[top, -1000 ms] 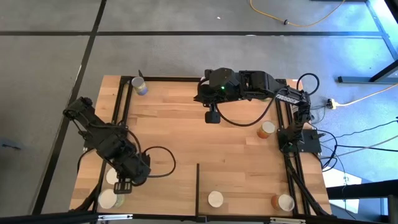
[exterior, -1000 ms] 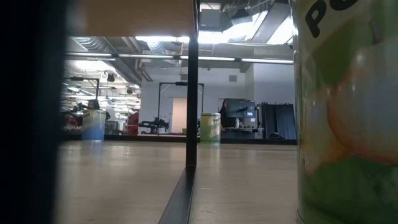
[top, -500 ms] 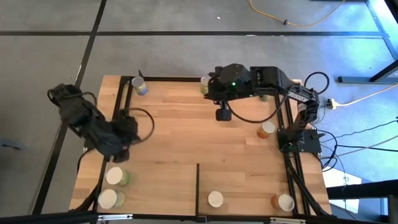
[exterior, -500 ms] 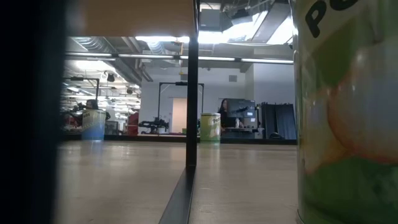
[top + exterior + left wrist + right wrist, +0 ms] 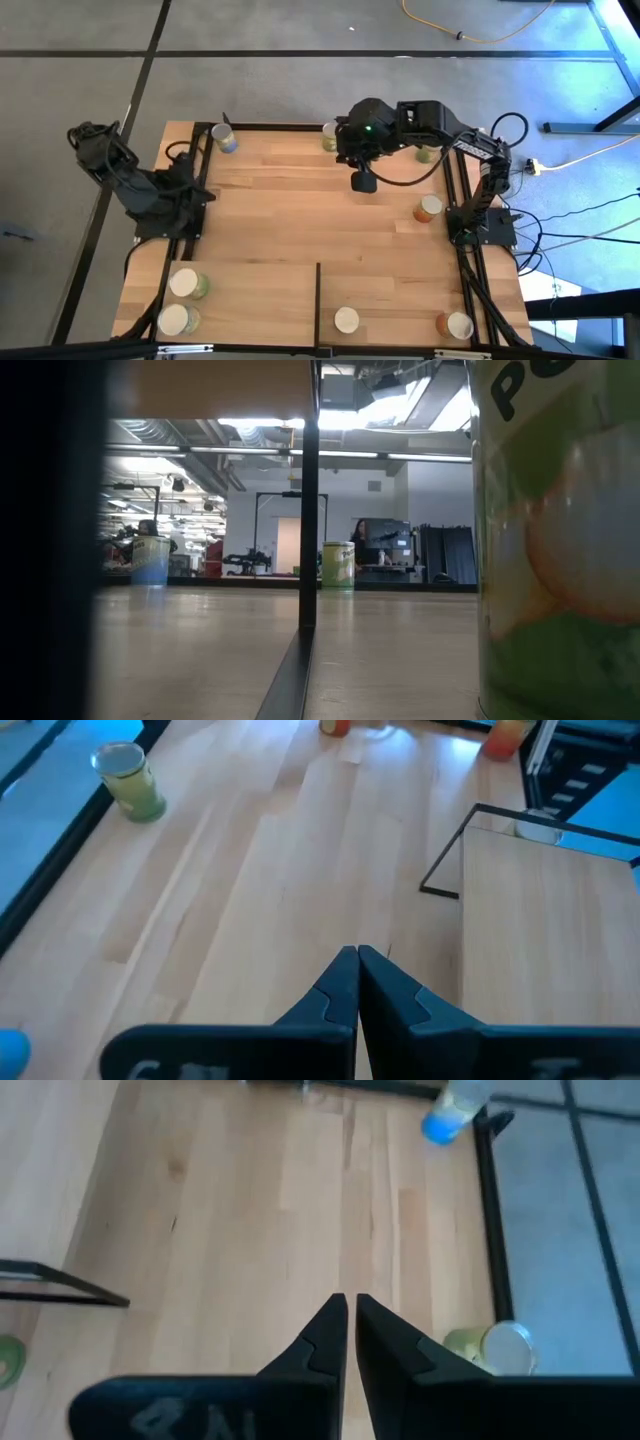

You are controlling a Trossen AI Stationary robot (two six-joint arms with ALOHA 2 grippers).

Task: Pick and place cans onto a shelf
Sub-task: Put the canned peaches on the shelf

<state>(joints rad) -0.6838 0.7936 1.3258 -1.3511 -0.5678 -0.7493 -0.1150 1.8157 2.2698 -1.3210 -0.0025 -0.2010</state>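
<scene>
The left gripper [image 5: 357, 960] was clenched and empty, pulled back at the table's left edge. The right gripper [image 5: 347, 1308] was nearly closed on nothing, above the far middle of the tabletop [image 5: 300, 210]. Two green cans [image 5: 187, 284] stood on the shelf [image 5: 250, 300] at its left end, with another can [image 5: 346, 320] right of the divider [image 5: 318, 300].

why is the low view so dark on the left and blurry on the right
Low view: a near, unlit dark upright fills the left, and a can sits too close to focus. High view: even light, sharp across the table.
</scene>
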